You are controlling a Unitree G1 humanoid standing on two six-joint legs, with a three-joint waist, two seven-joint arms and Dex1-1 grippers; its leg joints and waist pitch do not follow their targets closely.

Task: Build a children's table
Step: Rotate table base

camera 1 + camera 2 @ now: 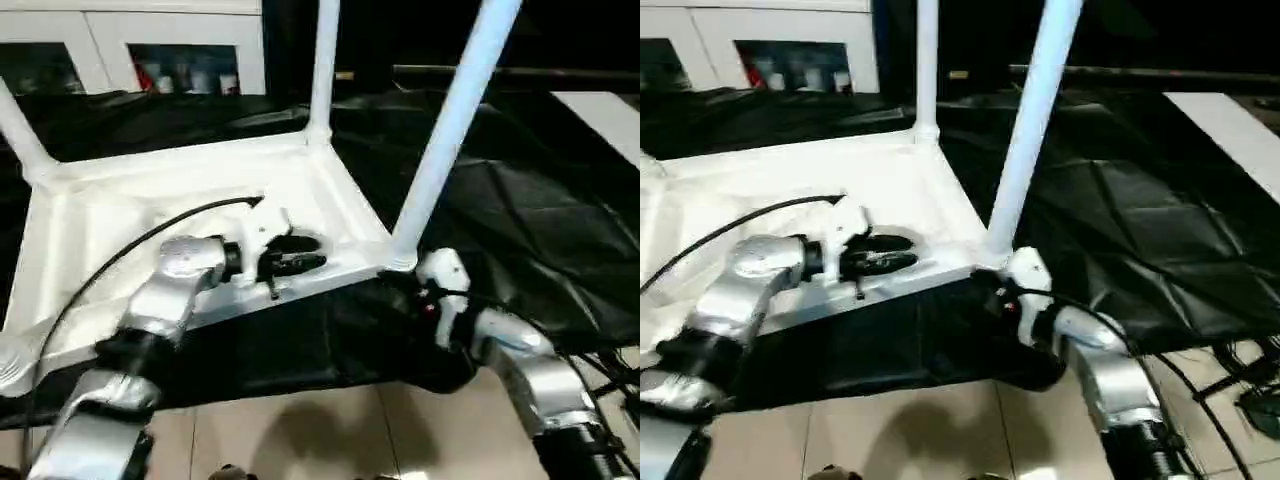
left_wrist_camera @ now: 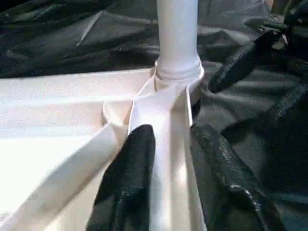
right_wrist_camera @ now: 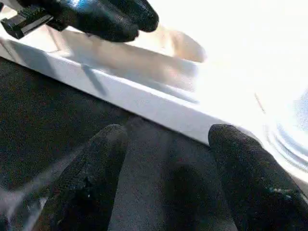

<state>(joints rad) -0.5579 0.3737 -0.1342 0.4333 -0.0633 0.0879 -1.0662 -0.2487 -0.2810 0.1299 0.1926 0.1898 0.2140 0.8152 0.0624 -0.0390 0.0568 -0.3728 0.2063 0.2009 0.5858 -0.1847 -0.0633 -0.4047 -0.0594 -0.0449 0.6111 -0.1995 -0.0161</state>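
Three legs point(image 1: 452, 125) stand up from the upturned tabletop point(image 1: 130, 190) on black cloth point(image 1: 520, 200). Left gripper point(image 1: 300, 255), at 6 o'clock, is open over the tabletop's near rim. Right gripper point(image 3: 166, 159), at 4 o'clock by the corner leg, is spread and empty.

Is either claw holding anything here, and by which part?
The left claw is open and empty over the tabletop by its near edge wall, beside the corner leg. The right claw is open, holding nothing.

Black cloth point(image 1: 520, 230) over the surface; upturned tabletop point(image 1: 130, 200) on it
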